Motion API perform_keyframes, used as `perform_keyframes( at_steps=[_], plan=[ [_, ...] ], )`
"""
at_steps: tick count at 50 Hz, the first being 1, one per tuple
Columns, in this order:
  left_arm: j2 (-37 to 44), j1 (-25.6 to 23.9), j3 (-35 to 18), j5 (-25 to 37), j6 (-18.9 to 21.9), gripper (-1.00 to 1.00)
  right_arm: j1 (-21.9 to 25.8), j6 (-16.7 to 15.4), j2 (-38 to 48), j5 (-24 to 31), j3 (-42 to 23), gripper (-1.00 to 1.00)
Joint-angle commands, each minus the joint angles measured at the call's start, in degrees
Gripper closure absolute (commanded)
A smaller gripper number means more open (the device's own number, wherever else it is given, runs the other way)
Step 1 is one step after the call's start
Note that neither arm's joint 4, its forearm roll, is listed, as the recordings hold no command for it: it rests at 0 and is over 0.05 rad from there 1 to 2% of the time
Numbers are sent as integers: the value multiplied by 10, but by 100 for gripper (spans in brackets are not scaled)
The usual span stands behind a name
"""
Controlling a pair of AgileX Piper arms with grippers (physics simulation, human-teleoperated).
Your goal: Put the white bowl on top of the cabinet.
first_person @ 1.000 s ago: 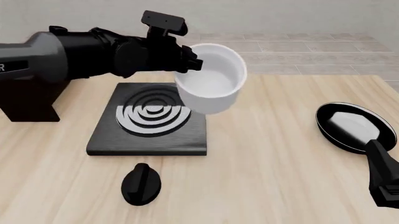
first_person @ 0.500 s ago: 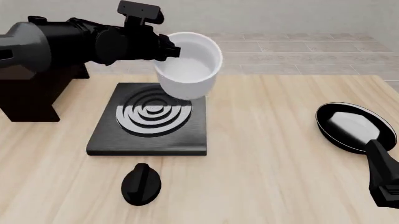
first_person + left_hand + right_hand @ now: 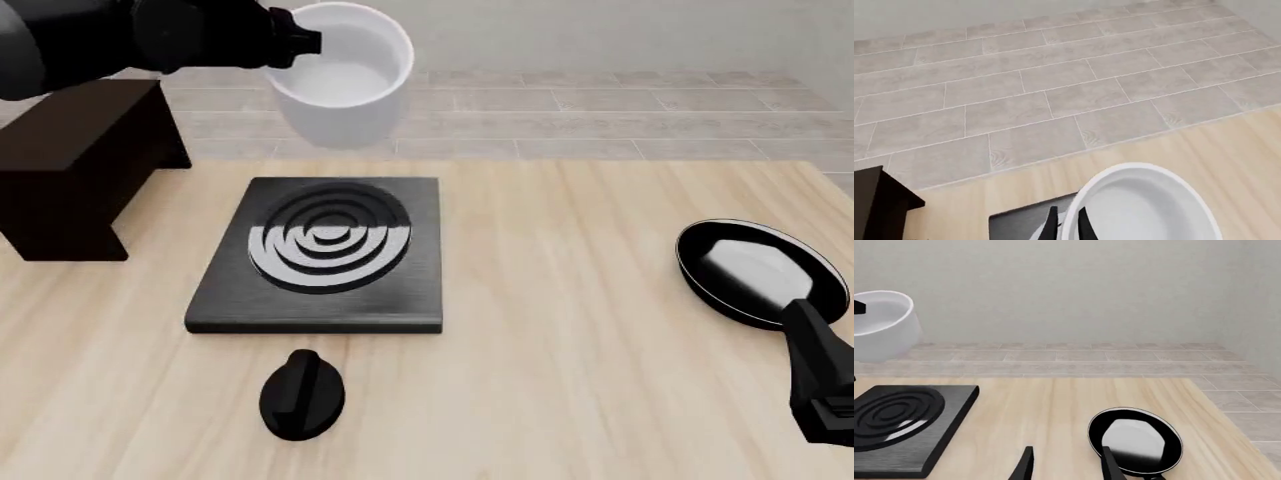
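1. Wood-grain table (image 3: 574, 330) with grey tile floor behind, front view: the left gripper (image 3: 296, 40) held the white bowl (image 3: 340, 75) by its near rim, airborne, up and behind the stove plate (image 3: 323, 255). A second ago the bowl hung over the plate's far right corner; it had since climbed and swung left toward the cabinet (image 3: 74, 170). Not over the cabinet top yet, still off to its right. Judged: transport phase roughly halfway, lift height looked sufficient, more leftward travel needed before lowering. Knob (image 3: 302, 393) and frying pan (image 3: 761, 272) sat undisturbed.

2. Left wrist view: fingers (image 3: 1051, 227) pinched across the bowl (image 3: 1147, 205) rim, one inside, one outside, so jaws clamped on the bowl. Cabinet corner (image 3: 881, 205) showed at the frame edge, with the stove plate edge (image 3: 1021, 225) below the bowl.

3. Right wrist view: right gripper (image 3: 1064, 465) parked low over the table, jaws apart, holding nothing, pan (image 3: 1137, 442) just ahead. Bowl (image 3: 884, 325) visible high in the distance. Right arm unchanged from a second ago; idle for this task.
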Motion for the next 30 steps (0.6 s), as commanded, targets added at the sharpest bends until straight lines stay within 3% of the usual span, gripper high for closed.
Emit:
perform_keyframes(
  at_steps=[1,30],
  plan=[
    [-1,44,-55,18,-6,100,0,0,0,0,0,-100],
    [23,105,-102,34,2,100,0,0,0,0,0,-100]
  ],
)
